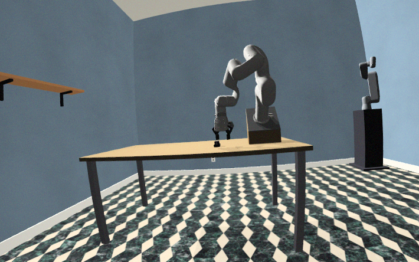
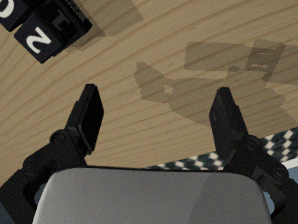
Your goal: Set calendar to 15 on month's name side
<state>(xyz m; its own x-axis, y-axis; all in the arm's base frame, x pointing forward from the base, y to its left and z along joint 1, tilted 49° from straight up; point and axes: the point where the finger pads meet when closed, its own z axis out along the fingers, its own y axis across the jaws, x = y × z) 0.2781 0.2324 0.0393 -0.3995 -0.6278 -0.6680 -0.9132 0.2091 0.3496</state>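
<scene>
The calendar (image 2: pixel 36 12) is a small black block set with white digits, at the top left corner of the wrist view. Two cubes show there; one (image 2: pixel 37 40) shows a 2 and the other (image 2: pixel 9 6) a 0, both seen at an angle. In the exterior view the calendar (image 1: pixel 216 143) is a small dark shape on the wooden table. My gripper (image 2: pixel 156 99) hangs a little above the table, up and to the right of the calendar in the exterior view (image 1: pixel 222 134). Its fingers are wide open, with only bare wood between them.
The arm's dark base block (image 1: pixel 263 128) stands on the table to the right of the gripper. The table's edge and the checkered floor (image 2: pixel 280 152) show at the lower right of the wrist view. A second arm on a black pedestal (image 1: pixel 368 138) stands far off to the right.
</scene>
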